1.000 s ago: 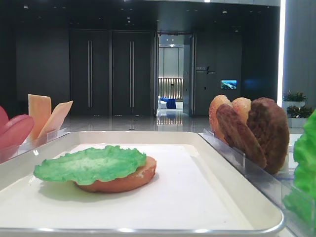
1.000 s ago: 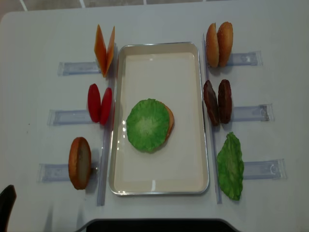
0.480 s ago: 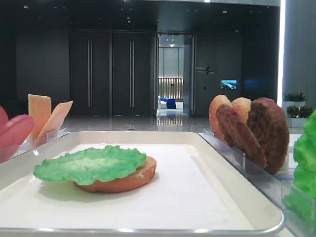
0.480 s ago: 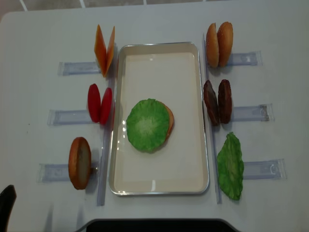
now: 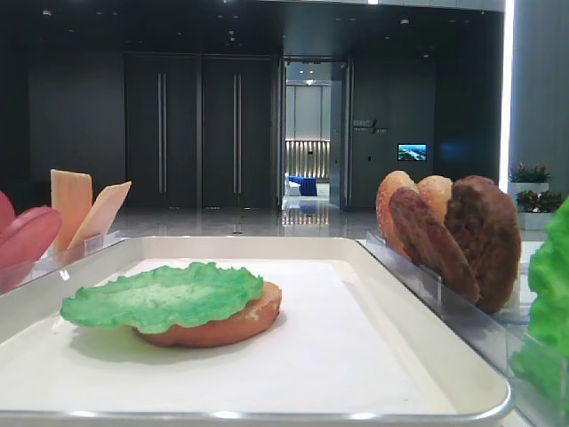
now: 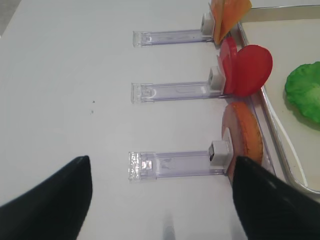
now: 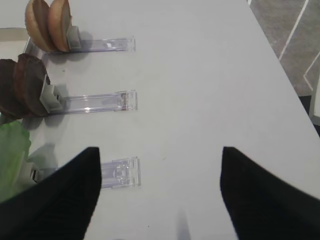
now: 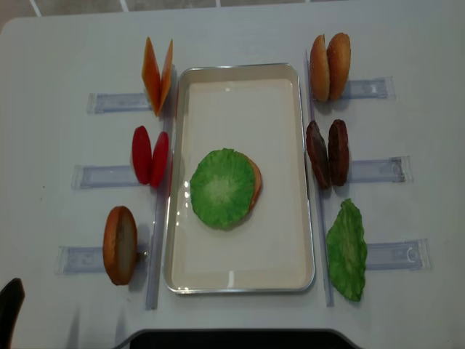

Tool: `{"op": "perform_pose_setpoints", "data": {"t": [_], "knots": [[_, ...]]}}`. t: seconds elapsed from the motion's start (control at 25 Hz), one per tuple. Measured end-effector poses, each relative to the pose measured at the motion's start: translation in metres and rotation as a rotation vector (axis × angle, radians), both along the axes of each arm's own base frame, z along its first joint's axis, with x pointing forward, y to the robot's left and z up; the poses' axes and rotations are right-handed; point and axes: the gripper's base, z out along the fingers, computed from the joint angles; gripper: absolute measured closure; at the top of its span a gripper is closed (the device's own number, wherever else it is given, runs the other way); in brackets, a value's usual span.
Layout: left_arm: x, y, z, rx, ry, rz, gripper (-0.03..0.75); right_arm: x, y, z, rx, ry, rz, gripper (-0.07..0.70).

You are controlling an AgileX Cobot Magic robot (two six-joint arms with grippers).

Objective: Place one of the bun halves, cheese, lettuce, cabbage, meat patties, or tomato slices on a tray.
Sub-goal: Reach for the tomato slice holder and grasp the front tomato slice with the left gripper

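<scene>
One overhead, one low, two wrist views.

Looks like a demo setup in some big office or commercial lobby: behind the white table [image 8: 58, 51] there's dark wall paneling, tall double doors [image 5: 197, 132], a small wall screen [image 5: 412, 152], potted plants [image 5: 531, 173] and a shiny floor.
</scene>
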Motion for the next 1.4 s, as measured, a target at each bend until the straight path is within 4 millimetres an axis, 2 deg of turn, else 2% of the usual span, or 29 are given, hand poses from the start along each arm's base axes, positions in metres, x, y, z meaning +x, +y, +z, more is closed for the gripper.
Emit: {"op": "perform_pose_setpoints", "data": {"t": [1.08,1.16,1.24,1.4], "knots": [[0.000,0.000,0.002,-0.007,0.002,0.008,0.034,0.000,0.000,0.000,0.000,0.000,0.000,0.157],[0.009,0.001,0.007,-0.040,0.050,0.037,0.034,0.000,0.000,0.000,0.000,0.000,0.000,0.157],[0.025,0.000,0.013,-0.070,0.118,0.059,0.034,0.000,0.000,0.000,0.000,0.000,0.000,0.157],[0.081,-0.002,0.022,-0.116,0.283,0.086,0.041,0.000,0.000,0.000,0.000,0.000,0.000,0.157]]}}
